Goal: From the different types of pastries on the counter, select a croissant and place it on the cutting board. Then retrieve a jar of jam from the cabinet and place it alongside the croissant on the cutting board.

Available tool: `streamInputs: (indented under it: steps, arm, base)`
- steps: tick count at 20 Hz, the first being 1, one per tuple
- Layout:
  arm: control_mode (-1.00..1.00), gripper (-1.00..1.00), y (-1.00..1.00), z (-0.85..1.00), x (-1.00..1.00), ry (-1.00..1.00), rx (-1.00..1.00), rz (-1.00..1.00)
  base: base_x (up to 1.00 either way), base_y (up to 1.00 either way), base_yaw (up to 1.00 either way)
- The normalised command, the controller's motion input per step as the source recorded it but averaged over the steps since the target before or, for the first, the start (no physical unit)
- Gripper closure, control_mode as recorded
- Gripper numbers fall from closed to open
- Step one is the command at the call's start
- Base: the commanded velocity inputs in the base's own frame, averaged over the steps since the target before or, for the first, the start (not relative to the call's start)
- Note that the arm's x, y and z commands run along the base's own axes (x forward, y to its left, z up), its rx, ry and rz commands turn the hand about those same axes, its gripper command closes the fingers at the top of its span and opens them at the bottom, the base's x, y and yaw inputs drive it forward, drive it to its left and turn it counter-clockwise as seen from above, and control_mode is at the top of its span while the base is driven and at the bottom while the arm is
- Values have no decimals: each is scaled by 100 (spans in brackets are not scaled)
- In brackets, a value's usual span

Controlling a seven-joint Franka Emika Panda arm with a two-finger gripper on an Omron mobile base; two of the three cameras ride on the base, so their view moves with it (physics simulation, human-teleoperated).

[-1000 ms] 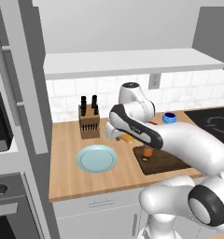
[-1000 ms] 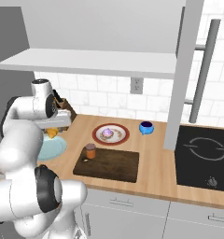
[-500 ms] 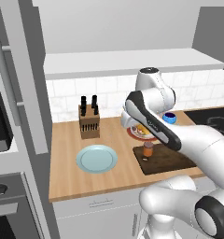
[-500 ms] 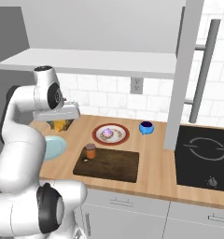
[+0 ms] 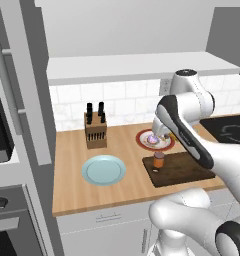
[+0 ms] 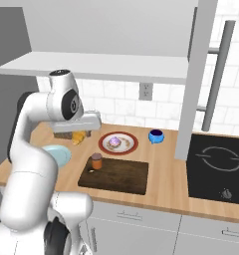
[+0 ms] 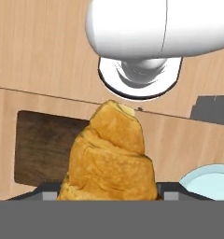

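The claw point(image 6: 79, 135) is gripping the croissant point(image 7: 109, 158), its fingers pressing on both sides of the pastry, and is hanging in the air above the surface point(image 6: 161, 191). Below it the board point(image 6: 122, 175) is lying near the front edge, carrying the jar point(image 6: 96, 161) on its left end. Just behind the board, a red-rimmed plate point(image 6: 127, 147) is holding the frosted pastry point(image 6: 114, 143). A blue bowl point(image 6: 156, 135) is sitting near the plate, a pale plate point(image 5: 104, 170) and knife block point(image 5: 95, 129) standing further left.

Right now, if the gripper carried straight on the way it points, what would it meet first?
Judging by the hand view, the gripper, shut on the croissant, points down at the left end of the cutting board, where the jar stands. It would probably meet the jar first, though depth is unclear.
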Motion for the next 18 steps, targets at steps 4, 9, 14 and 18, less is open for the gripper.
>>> streamInputs:
  steps: [4, 9, 14, 18]
  arm:
    - [-100, 100, -65, 0, -19, -2, 0, -11]
    - [-100, 100, -60, 0, -6, 0, 0, -13]
    - [-100, 100, -33, -22, 19, 0, 3, -8]
    - [-100, 100, -2, -33, 38, 0, 8, -6]
  base:
    - [0, 0, 0]
    - [0, 0, 0]
    - [0, 0, 0]
    - [0, 0, 0]
